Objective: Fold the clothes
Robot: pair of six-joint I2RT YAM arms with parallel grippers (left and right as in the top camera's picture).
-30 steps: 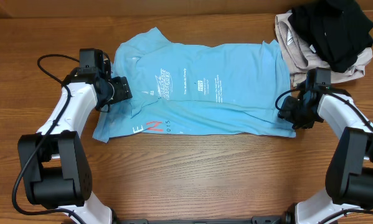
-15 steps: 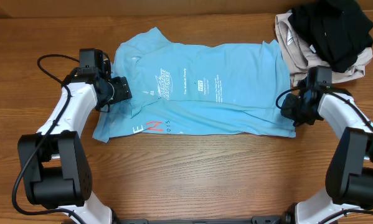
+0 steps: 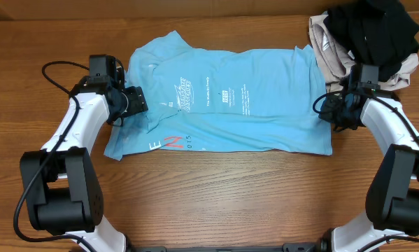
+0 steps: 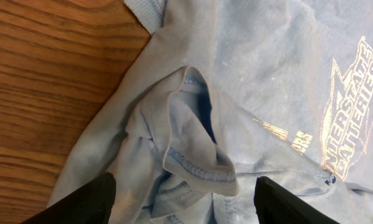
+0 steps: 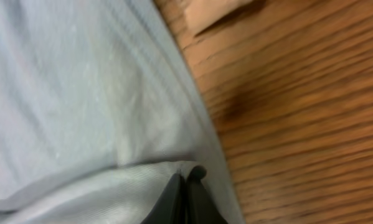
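Observation:
The clothes, a light sky-blue t-shirt (image 3: 230, 105) with small white print, lie spread flat across the table. My left gripper (image 3: 140, 105) hovers open over the shirt's left side. In the left wrist view its two black fingers straddle a bunched, stitched fold (image 4: 198, 168) of the shirt (image 4: 267, 81), and the left gripper (image 4: 185, 202) holds nothing. My right gripper (image 3: 329, 112) sits at the shirt's right edge. In the right wrist view the right gripper (image 5: 187, 186) is shut on a pinched fold of the shirt (image 5: 68, 93).
A black garment (image 3: 373, 28) lies piled on a beige one (image 3: 331, 59) at the back right, close behind my right arm. A black cable (image 3: 55, 68) attached to my left arm loops in the air beside it.
My right gripper has shut on the shirt's right edge and shifted a little toward the far side of the table. The left arm has stayed still.

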